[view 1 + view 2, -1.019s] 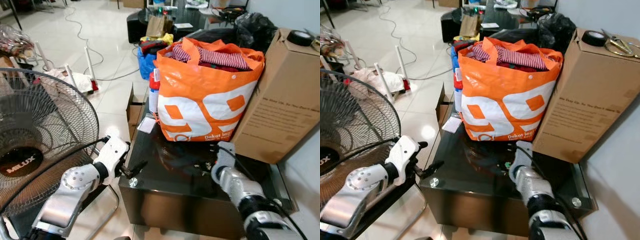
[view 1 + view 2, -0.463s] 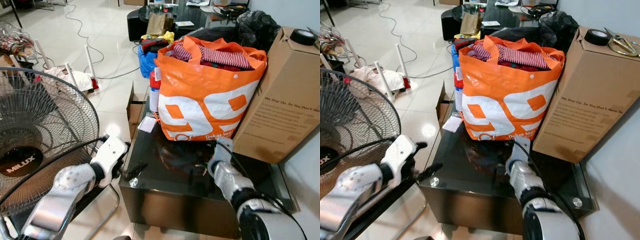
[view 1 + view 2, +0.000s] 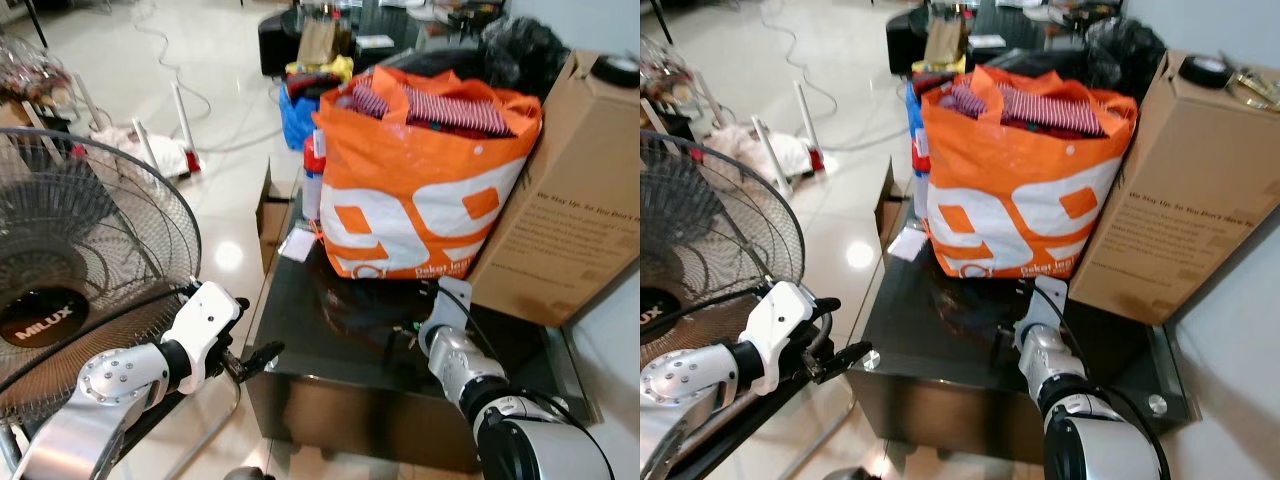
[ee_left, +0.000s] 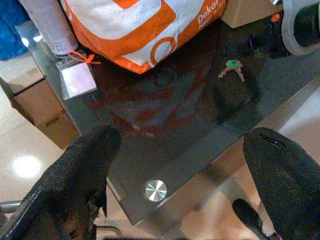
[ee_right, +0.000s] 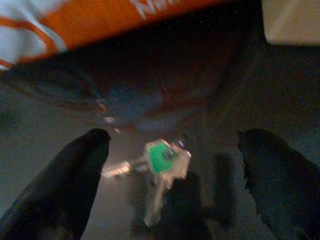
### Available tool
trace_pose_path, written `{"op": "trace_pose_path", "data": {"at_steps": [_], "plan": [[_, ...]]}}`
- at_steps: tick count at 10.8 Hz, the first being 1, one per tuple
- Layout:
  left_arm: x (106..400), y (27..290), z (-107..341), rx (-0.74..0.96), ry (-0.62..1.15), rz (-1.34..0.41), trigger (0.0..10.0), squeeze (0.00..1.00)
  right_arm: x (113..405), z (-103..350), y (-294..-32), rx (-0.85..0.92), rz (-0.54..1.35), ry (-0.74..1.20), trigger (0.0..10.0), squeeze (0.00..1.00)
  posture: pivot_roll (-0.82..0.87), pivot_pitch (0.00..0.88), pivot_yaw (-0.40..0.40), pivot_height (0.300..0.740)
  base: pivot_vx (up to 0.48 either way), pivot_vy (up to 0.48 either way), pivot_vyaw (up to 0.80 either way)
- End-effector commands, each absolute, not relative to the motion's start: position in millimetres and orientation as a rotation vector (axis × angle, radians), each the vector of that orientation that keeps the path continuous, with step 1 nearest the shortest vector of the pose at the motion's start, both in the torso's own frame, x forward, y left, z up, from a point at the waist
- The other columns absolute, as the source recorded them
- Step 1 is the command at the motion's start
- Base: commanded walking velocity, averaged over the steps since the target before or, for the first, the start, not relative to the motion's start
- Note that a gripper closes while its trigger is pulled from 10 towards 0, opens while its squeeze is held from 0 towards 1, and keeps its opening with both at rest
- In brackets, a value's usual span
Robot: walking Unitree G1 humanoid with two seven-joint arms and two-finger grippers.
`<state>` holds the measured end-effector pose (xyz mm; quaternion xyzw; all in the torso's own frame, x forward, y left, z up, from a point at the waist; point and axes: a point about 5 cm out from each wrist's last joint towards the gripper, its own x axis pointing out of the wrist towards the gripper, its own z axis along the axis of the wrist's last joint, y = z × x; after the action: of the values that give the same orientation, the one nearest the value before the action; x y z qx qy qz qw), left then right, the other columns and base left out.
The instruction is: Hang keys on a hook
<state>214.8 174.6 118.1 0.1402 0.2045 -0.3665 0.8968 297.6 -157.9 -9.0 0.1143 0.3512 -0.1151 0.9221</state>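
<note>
Right wrist view: spread right hand (image 5: 170,200) over green-capped metal keys (image 5: 161,162) on glossy dark glass table (image 5: 60,120).

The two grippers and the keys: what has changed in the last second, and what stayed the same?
The left gripper has shifted slightly by the corner of the dark glass table, fingers open. The right gripper stays over the small keys with the green tag, fingers open, nothing grasped. The keys, orange shopping bag and brown cardboard box have not moved.
</note>
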Motion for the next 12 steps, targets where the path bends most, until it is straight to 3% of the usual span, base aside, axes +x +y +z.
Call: {"op": "trace_pose_path", "data": {"at_steps": [1,2,4,5,12], "plan": [[212.2,177.1,123.4,0.296,0.426,-0.761,10.0,0.0,296.4,-10.2,-159.0,0.259,-0.258,0.722,4.7,0.0,0.16,0.079,-0.015,0.74,0.0,0.0,0.0],[211.0,177.3,124.3,0.296,0.431,-0.761,10.0,0.0,295.7,-11.0,-157.1,0.259,-0.256,0.726,3.7,0.0,0.17,0.083,-0.013,0.74,0.0,0.0,0.0],[208.1,176.4,125.8,0.293,0.442,-0.764,10.0,0.0,292.8,-14.1,-152.6,0.27,-0.258,0.741,3.5,0.0,0.17,0.088,-0.012,0.74,0.0,0.0,0.0],[207.3,176.2,126.5,0.291,0.446,-0.763,10.0,0.0,292.6,-14.5,-150.5,0.277,-0.255,0.743,2.9,0.0,0.17,0.089,-0.013,0.74,0.0,0.0,0.0],[206.3,177.4,129.8,0.294,0.46,-0.766,10.0,0.0,287.5,-18.9,-151.2,0.327,-0.298,0.749,2.1,0.0,0.18,0.108,0.005,0.74,0.0,0.0,0.0]]}}
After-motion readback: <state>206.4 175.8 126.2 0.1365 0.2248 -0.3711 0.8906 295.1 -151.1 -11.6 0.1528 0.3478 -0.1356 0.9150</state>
